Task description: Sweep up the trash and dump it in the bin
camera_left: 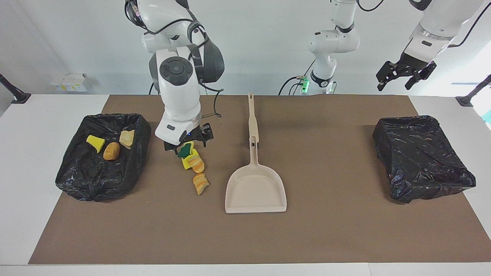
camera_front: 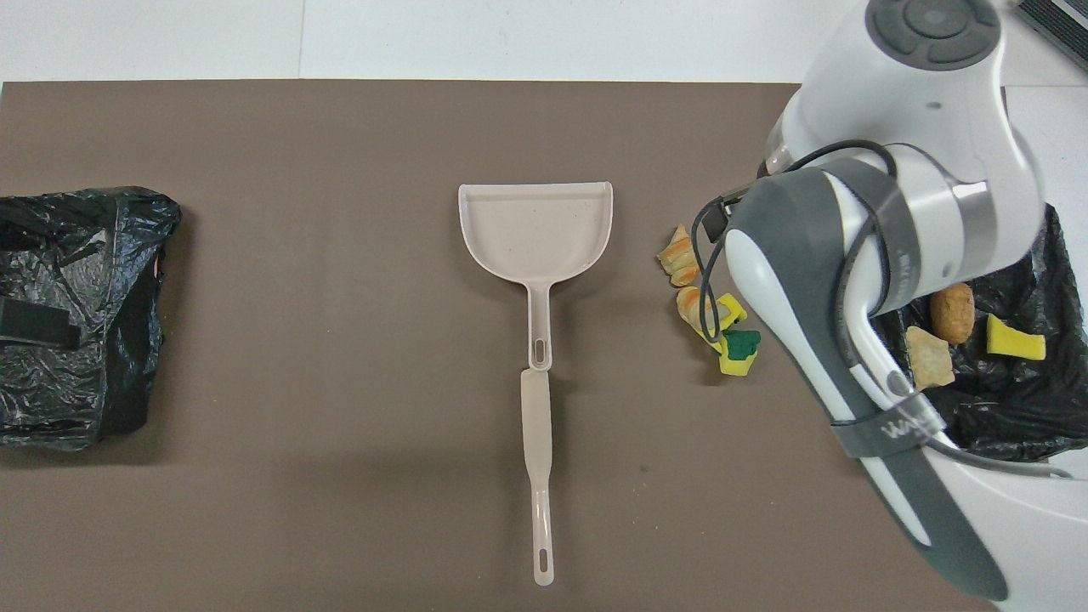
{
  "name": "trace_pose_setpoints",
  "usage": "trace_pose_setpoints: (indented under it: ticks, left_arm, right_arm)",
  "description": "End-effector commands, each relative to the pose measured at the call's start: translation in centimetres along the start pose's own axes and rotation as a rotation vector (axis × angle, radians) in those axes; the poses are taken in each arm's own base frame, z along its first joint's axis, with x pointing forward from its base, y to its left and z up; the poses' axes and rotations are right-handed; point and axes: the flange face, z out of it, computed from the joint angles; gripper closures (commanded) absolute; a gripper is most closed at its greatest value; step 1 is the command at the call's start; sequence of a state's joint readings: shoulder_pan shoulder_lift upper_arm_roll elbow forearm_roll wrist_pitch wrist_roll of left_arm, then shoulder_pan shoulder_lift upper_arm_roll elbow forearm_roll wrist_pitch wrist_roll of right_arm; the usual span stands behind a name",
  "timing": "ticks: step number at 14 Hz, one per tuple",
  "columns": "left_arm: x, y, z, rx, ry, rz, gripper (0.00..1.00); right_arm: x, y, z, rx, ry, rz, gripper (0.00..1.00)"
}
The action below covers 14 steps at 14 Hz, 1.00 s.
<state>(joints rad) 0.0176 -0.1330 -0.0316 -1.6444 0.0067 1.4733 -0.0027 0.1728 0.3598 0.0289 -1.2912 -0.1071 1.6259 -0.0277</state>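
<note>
1. Facing view: the right end effector [camera_left: 187, 142] hangs high above the table near the green-topped sponge wedge [camera_left: 185, 150], jaws wide and holding nothing. The risk is a descent that presses or nudges the wedge and scatters the pile instead of gathering it.
2. The loose trash on the mat is a tight cluster: the green-topped wedge, a yellow wedge [camera_left: 187, 162] under it, and two orange-tan chunks [camera_left: 198, 174] a little farther from the robots. They touch one another, so disturbing one probably shifts the rest, maybe away from the dustpan [camera_left: 256, 188].
3. The dustpan lies flat beside the cluster, toward the middle of the surface [camera_left: 330, 237], with its mouth pointing away from the robots. Its side wall, not its mouth, faces the scraps, so a straight sideways push would likely pile them against the wall.
4. A brush lies at the end of the dustpan's handle in both views.
5. Three scraps already lie in the lined bin [camera_left: 73, 180] at the right arm's end; the second bin [camera_left: 422, 165] looks empty.
6. The left end effector [camera_left: 405, 74] waits high over the left arm's end, jaws wide, empty.
</note>
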Motion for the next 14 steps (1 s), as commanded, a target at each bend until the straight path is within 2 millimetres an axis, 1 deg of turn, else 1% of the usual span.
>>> trace_pose_setpoints:
  ticks: [1,2,5,6,8,9,10,11,13,14]
  left_arm:
    - [0.0,-0.2,-0.4,-0.001,0.014,-0.004,0.00]
    - [0.0,-0.2,-0.4,-0.001,0.014,-0.004,0.00]
    - [0.0,-0.2,-0.3,-0.001,0.012,-0.004,0.00]
    - [0.0,-0.2,-0.4,-0.001,0.013,-0.004,0.00]
    - [0.0,-0.2,-0.4,-0.001,0.014,-0.004,0.00]
    - [0.0,-0.2,-0.4,-0.001,0.014,-0.004,0.00]
    - [0.0,-0.2,-0.4,-0.001,0.014,-0.004,0.00]
    - [0.0,-0.2,-0.4,-0.001,0.014,-0.004,0.00]
    - [0.0,-0.2,-0.4,-0.001,0.014,-0.004,0.00]
    - [-0.1,-0.2,-0.4,-0.001,0.015,-0.004,0.00]
  right_arm:
    - [-1.6,4.4,-2.0,-0.013,0.017,0.059,0.00]
    - [-2.3,5.7,-3.1,-0.010,0.033,0.083,0.00]
    - [-3.5,8.2,-4.7,0.012,0.060,0.161,0.00]
    - [-4.6,9.2,-5.7,0.016,0.070,0.183,0.00]
    - [-6.3,10.5,-6.4,0.059,0.072,0.219,0.00]
    - [-7.0,11.0,-6.7,0.070,0.074,0.232,0.00]
    - [-8.0,11.0,-7.2,0.070,0.076,0.247,0.00]
    - [-8.9,10.9,-7.3,0.073,0.066,0.277,0.00]
    - [-11.5,11.2,-7.4,0.079,0.049,0.331,0.00]
    - [-12.5,11.0,-7.5,0.080,0.047,0.336,0.00]
